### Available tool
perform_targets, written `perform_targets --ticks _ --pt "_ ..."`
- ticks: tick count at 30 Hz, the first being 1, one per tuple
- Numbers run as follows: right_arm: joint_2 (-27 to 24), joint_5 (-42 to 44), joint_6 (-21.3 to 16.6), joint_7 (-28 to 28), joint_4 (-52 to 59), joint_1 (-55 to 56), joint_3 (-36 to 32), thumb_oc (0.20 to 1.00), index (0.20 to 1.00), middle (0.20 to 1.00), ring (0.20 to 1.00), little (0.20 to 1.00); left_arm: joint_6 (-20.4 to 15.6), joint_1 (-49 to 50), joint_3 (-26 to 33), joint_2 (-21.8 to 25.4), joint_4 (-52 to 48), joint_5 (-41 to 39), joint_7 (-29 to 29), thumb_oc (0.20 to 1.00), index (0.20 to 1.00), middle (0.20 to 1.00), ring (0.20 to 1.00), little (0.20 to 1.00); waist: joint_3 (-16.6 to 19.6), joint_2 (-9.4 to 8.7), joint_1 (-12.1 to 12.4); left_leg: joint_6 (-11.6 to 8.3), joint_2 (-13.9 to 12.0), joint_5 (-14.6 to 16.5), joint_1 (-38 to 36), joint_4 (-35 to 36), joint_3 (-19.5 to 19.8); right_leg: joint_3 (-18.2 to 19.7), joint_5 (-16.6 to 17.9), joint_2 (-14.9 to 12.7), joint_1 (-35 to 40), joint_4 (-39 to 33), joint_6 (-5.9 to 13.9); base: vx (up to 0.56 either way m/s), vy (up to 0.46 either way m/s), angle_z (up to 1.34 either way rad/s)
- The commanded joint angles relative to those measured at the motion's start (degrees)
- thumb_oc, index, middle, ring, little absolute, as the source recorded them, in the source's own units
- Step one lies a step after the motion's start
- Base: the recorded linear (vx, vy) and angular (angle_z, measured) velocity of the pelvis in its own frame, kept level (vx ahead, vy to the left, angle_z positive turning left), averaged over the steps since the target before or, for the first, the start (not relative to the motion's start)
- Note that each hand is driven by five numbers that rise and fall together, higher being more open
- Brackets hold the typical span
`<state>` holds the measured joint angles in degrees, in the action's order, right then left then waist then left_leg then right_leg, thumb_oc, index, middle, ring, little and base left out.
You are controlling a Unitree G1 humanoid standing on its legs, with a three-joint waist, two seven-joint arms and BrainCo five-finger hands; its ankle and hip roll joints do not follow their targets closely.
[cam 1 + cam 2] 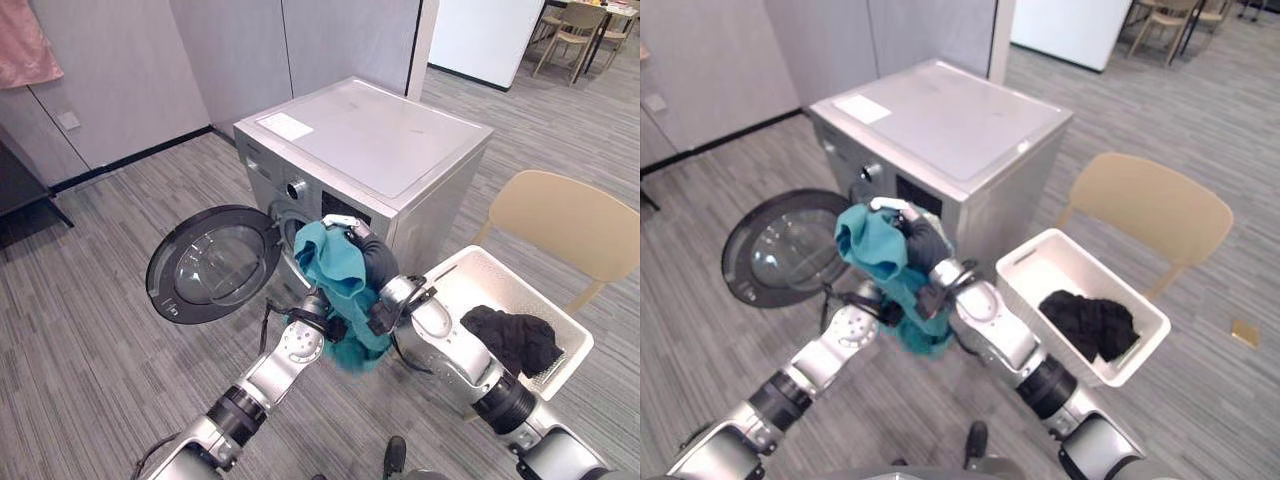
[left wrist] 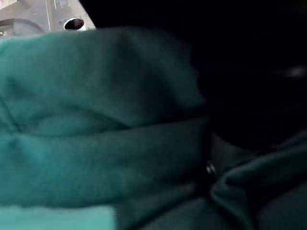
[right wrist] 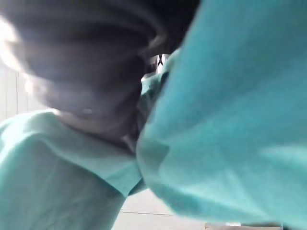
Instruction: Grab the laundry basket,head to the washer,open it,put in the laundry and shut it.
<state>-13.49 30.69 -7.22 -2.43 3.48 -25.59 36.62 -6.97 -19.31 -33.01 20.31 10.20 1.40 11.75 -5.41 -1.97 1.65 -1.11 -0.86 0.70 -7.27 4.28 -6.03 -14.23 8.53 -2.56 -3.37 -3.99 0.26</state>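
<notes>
A silver front-loading washer (image 1: 370, 130) stands ahead with its round door (image 1: 213, 263) swung open to the left. A teal garment (image 1: 340, 270) hangs right in front of the drum opening. My right hand (image 1: 365, 255) is raised at the opening, fingers curled over the top of the garment, which drapes down over the wrist. My left hand (image 1: 318, 318) sits lower, against the hanging part of the cloth, its fingers buried in it. The teal garment (image 2: 96, 120) lies close before the left wrist camera. The white laundry basket (image 1: 1055, 265) rests on a chair to the right with a black garment (image 1: 1090, 322) inside.
A beige chair (image 1: 570, 215) stands under the basket, right of the washer. The open door juts out over the grey floor on the left. Grey wall panels run behind the washer. More chairs (image 1: 580, 30) stand far back at the right.
</notes>
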Motion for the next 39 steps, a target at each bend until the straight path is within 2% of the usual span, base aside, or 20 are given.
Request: perform_targets --ticks 1,2,6,7,10,11,12,15,16,18,21,24,25,30,32,34,37,39 --pt "2.7 4.5 -1.8 1.3 1.6 -0.8 -0.1 0.567 0.567 0.567 0.567 0.567 -2.2 -5.0 0.5 -0.7 2.0 2.8 3.2 0.200 0.200 0.200 0.200 0.200 1.0 -2.12 0.7 -0.69 0.3 1.6 1.9 0.7 1.1 2.3 -10.5 -0.3 6.9 1.2 5.57 0.00 0.000 0.00" --pt "2.1 4.2 -1.5 1.5 1.4 -0.4 -0.1 1.000 1.000 1.000 1.000 1.000 -2.3 -4.5 1.3 -0.3 1.8 2.3 3.5 0.200 0.200 0.200 0.200 0.200 0.9 -2.15 0.7 -0.70 0.3 1.6 1.8 0.7 1.1 2.3 -10.4 -0.4 6.9 1.2 5.62 0.00 0.000 0.00" --pt "-1.5 0.1 -0.6 1.5 1.5 2.5 -2.6 1.000 1.000 1.000 1.000 1.000 -2.3 -0.2 5.6 0.7 0.7 0.1 4.1 0.200 0.200 0.200 0.200 0.200 1.1 -2.12 0.7 -0.57 0.5 1.8 1.6 0.7 1.1 2.4 -10.1 -0.6 7.4 0.9 5.76 0.01 0.015 -0.01" --pt "-3.8 -3.8 -0.7 1.2 1.8 3.9 -5.0 1.000 1.000 1.000 1.000 1.000 -2.2 2.6 8.0 1.3 0.3 -1.3 3.8 0.200 0.200 0.200 0.200 0.200 1.2 -2.02 0.7 -0.47 0.5 1.8 1.4 0.7 1.1 2.4 -10.1 -0.7 7.5 0.8 5.85 0.00 0.000 0.00" --pt "-5.7 -7.6 -0.6 1.0 2.6 5.1 -6.7 1.000 1.000 1.000 1.000 1.000 -2.2 4.3 9.5 1.6 0.0 -1.5 3.4 0.200 0.200 0.200 0.200 0.200 1.3 -1.93 0.6 -0.42 0.6 1.9 1.3 0.7 1.1 2.4 -10.1 -0.7 7.7 0.7 5.90 0.02 0.013 0.00" --pt "-9.6 -15.8 -1.0 0.2 5.1 8.0 -10.6 1.000 1.000 1.000 1.000 1.000 -2.4 7.9 12.5 2.6 -1.0 -1.6 2.5 0.200 0.200 0.200 0.200 0.200 1.4 -1.73 0.3 -0.30 0.7 2.0 1.2 0.7 1.3 2.5 -10.1 -0.7 7.9 0.6 5.98 0.04 0.014 0.00" --pt "-11.9 -20.5 -1.7 -0.3 6.0 9.7 -13.2 1.000 1.000 1.000 1.000 1.000 -2.7 10.0 14.2 3.2 -1.5 -1.5 2.1 0.200 0.200 0.200 0.200 0.200 1.4 -1.64 0.1 -0.22 0.8 2.1 1.1 0.7 1.3 2.6 -10.1 -0.7 8.0 0.6 6.03 0.06 0.016 0.00" --pt "-16.1 -27.9 -2.4 -1.0 8.2 15.8 -18.8 1.000 1.000 1.000 1.000 1.000 -3.2 15.4 18.1 4.1 -1.8 -1.5 0.6 0.200 0.200 0.200 0.200 0.200 1.5 -1.28 -0.3 -0.09 0.8 2.2 1.0 0.7 1.2 2.8 -10.2 -0.8 8.0 0.6 6.20 0.02 0.003 0.00" --pt "-16.1 -27.9 -2.3 -0.9 8.4 16.0 -18.8 1.000 1.000 1.000 1.000 1.000 -3.1 15.5 18.1 4.1 -1.8 -1.5 0.5 0.200 0.200 0.200 0.200 0.200 1.7 -1.25 -0.3 -0.09 0.8 2.3 1.0 0.7 1.2 2.8 -10.2 -0.8 8.0 0.6 6.20 0.00 0.000 0.00" --pt "-18.5 -32.6 -2.4 -0.6 7.7 22.5 -23.5 1.000 1.000 1.000 1.000 1.000 -3.0 21.1 22.3 4.6 0.7 -2.6 -1.5 0.200 0.200 0.200 0.200 0.200 1.3 -0.93 -0.7 0.05 0.9 2.3 1.1 0.7 1.2 2.9 -10.3 -0.9 8.0 0.7 6.28 0.02 -0.018 -0.05" --pt "-19.2 -35.9 -1.5 0.0 4.8 28.4 -27.1 1.000 1.000 1.000 1.000 1.000 -2.1 26.2 26.1 4.4 3.6 -3.7 -3.4 0.200 0.200 0.200 0.200 0.200 1.0 -0.53 -0.9 0.19 0.9 2.2 1.1 0.7 1.2 3.0 -10.5 -0.9 7.9 0.9 6.22 0.01 -0.009 -0.03" --pt "-18.0 -36.5 -0.7 0.6 1.1 32.3 -29.3 1.000 1.000 1.000 1.000 1.000 -1.4 29.4 28.6 3.9 6.2 -3.6 -4.6 0.200 0.200 0.200 0.200 0.200 0.7 -0.25 -1.2 0.27 0.9 2.2 1.1 0.7 1.2 3.0 -10.6 -0.9 7.9 0.9 6.16 0.00 -0.021 -0.10" --pt "-16.1 -36.1 0.0 1.1 -3.8 34.6 -30.5 1.000 1.000 1.000 1.000 1.000 -0.5 31.5 30.6 3.4 9.2 -3.4 -5.8 0.200 0.200 0.200 0.200 0.200 0.3 -0.04 -1.3 0.34 1.0 2.1 1.2 0.7 1.2 3.2 -10.7 -0.9 7.8 1.0 6.04 0.00 -0.020 -0.06" --pt "-13.8 -37.3 1.1 0.1 -14.2 34.4 -31.1 1.000 1.000 1.000 1.000 1.000 1.5 33.4 34.1 1.2 17.1 -5.6 -6.8 0.200 0.200 0.200 0.200 0.200 -1.8 0.52 -1.2 0.51 0.8 1.4 2.1 0.4 1.5 3.3 -11.3 -0.8 6.5 2.4 5.51 -0.04 -0.036 -0.01" --pt "-13.7 -37.3 1.1 -0.4 -15.8 33.9 -31.0 1.000 1.000 1.000 1.000 1.000 1.5 33.3 34.7 0.9 18.1 -6.4 -6.6 0.200 0.200 0.200 0.200 0.200 -2.6 0.56 -1.1 0.57 0.8 1.2 2.9 -0.2 1.6 3.2 -11.4 -0.9 6.0 2.8 5.36 -0.10 -0.022 0.00" --pt "-13.1 -36.9 1.2 -1.7 -18.1 32.3 -31.1 1.000 1.000 1.000 1.000 1.000 1.6 31.7 34.9 0.5 19.6 -7.5 -5.5 0.200 0.200 0.200 0.200 0.200 -5.4 0.53 -0.6 0.43 1.0 1.4 7.1 -4.1 2.2 2.5 -11.4 -1.4 3.6 4.2 4.90 -0.20 -0.034 0.07" --pt "-13.1 -37.0 1.1 -2.3 -19.3 31.6 -30.6 1.000 1.000 1.000 1.000 1.000 1.6 30.7 34.5 0.3 20.2 -8.0 -5.2 0.200 0.200 0.200 0.200 0.200 -6.4 0.37 -0.3 0.07 1.1 1.4 10.0 -6.4 2.9 1.1 -11.5 -1.9 2.4 4.7 4.64 -0.10 -0.027 0.43" --pt "-13.0 -36.9 1.1 -3.3 -20.5 31.0 -30.4 1.000 1.000 1.000 1.000 1.000 1.3 29.2 33.5 0.4 20.2 -8.0 -4.9 0.200 0.200 0.200 0.200 0.200 -7.7 0.01 0.3 -0.64 1.2 1.5 12.9 -9.0 2.4 -1.1 -11.8 -2.7 1.9 4.9 4.53 -0.10 -0.026 0.58"
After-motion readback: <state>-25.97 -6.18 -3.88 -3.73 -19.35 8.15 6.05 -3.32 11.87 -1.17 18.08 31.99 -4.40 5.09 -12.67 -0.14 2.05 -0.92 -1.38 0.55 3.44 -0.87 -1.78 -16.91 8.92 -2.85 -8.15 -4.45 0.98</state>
